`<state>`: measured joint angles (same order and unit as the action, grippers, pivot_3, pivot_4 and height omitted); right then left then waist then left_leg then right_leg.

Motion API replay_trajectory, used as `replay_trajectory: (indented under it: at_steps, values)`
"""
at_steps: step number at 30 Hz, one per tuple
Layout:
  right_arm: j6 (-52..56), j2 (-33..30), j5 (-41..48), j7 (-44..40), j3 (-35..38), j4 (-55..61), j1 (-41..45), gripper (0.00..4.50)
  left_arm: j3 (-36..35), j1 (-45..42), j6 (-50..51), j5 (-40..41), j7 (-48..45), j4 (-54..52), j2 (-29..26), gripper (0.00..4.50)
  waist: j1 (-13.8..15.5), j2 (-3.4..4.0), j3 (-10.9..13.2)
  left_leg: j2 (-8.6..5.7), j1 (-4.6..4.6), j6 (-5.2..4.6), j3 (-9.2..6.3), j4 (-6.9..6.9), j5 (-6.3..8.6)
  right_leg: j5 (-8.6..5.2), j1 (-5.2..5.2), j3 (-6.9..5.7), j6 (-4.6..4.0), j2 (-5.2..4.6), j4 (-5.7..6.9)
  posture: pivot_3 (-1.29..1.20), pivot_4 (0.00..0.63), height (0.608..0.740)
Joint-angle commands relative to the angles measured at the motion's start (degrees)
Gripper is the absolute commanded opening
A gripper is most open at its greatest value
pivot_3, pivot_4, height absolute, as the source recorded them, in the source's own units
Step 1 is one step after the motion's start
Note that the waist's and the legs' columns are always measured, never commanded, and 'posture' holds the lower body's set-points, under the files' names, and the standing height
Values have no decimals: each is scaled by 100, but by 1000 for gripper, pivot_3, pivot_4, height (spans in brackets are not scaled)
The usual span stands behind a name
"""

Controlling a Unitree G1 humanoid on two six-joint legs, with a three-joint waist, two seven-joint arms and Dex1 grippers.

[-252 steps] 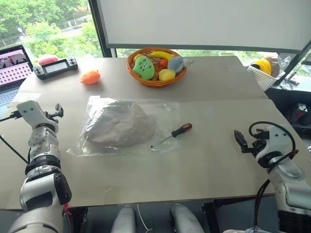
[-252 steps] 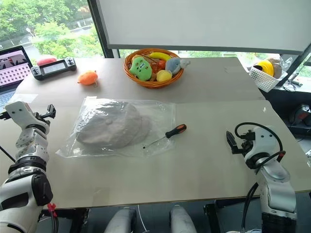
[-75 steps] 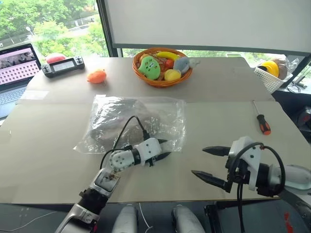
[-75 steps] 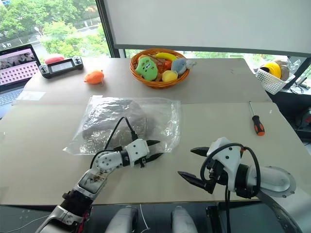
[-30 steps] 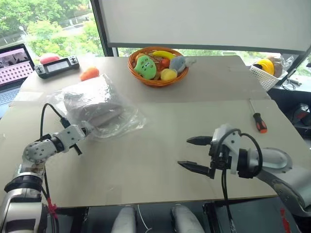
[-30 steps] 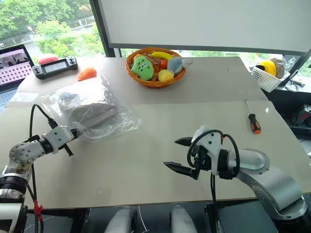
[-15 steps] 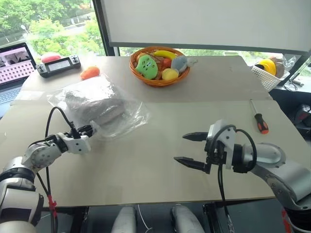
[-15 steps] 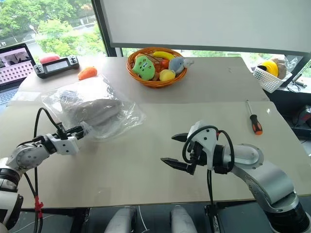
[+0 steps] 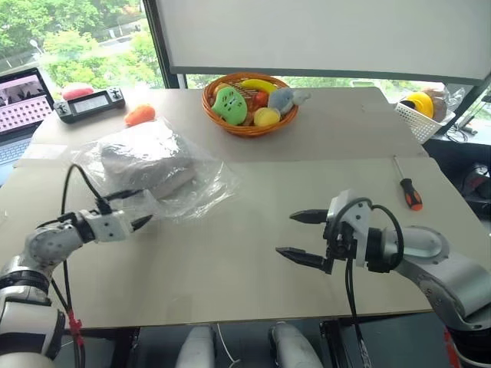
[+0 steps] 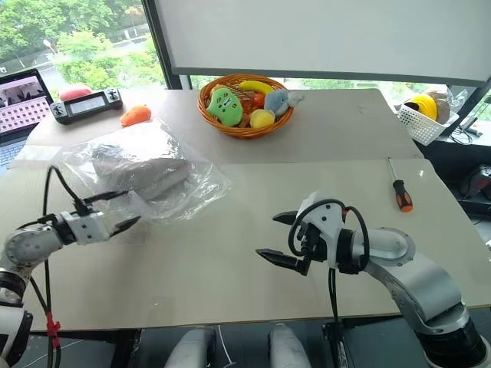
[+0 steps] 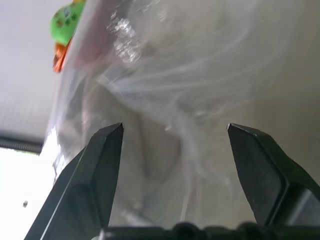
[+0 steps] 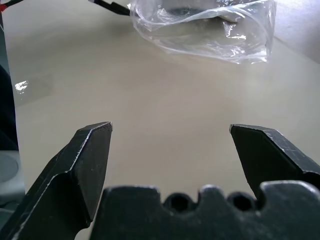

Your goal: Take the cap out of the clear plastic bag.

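Note:
The clear plastic bag (image 9: 165,172) lies crumpled on the left part of the table, with the beige-grey cap (image 9: 142,162) inside it. My left gripper (image 9: 134,208) is at the bag's near-left edge, level and open. In the left wrist view, crinkled plastic (image 11: 165,75) lies between and beyond its spread fingers (image 11: 105,165), and neither finger pinches it. My right gripper (image 9: 290,234) hovers open over bare table to the right of the bag, pointing towards it with nothing between its fingers. The right wrist view shows the bag (image 12: 200,25) well ahead of it.
An orange basket (image 9: 247,126) of plush fruit stands at the back centre. A screwdriver (image 9: 406,192) lies at the right. An orange toy (image 9: 140,115), a controller (image 9: 88,103) and a laptop (image 9: 19,100) are at the back left. A white basket (image 9: 418,115) sits at the far right.
My left gripper was shut on the bag's near edge and has opened and let it go. The bag stays crumpled at the left. The right arm has kept still.

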<state>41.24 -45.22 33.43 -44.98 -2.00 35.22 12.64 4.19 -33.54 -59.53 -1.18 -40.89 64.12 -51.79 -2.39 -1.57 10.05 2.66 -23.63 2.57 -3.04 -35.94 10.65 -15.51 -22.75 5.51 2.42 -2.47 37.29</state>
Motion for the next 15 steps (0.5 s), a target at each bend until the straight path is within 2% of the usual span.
replay_trajectory:
  at_steps: [1, 4, 9, 15]
  values:
    - [-236, 26, -72, -126, 7, -67, 98, 4500, -703, -239, 2177, 1373, -1474, -720, -196, 3535, 5, -1, 0, -1, 0, 0, 0, -2, 0, -1, 0, 0, 1, 0, 5, 0, 150, 735]
    - [-299, 59, -136, -236, -69, -224, 201, 4500, -970, -423, 3472, 1931, -2280, -1417, -394, 3535, -2, -3, 0, -2, -6, 0, -1, -8, 0, -10, -12, 1, 17, 0, 24, 0, 150, 735]
    - [-389, 100, -228, -367, -206, -398, 364, 4500, -1358, -1177, 5869, 2722, -2594, -2417, -424, 3535, 6, -10, 4, -2, -22, 1, -8, -23, -1, -24, -37, -2, 33, 3, 56, 0, 150, 735]
    - [-393, 146, -278, -395, -205, -449, 414, 4500, -1812, -1318, 7641, 3543, -2582, -3566, -278, 3535, -59, -10, 4, -2, -21, 0, -7, -25, -1, -27, -44, 1, 30, 3, 71, 0, 150, 735]
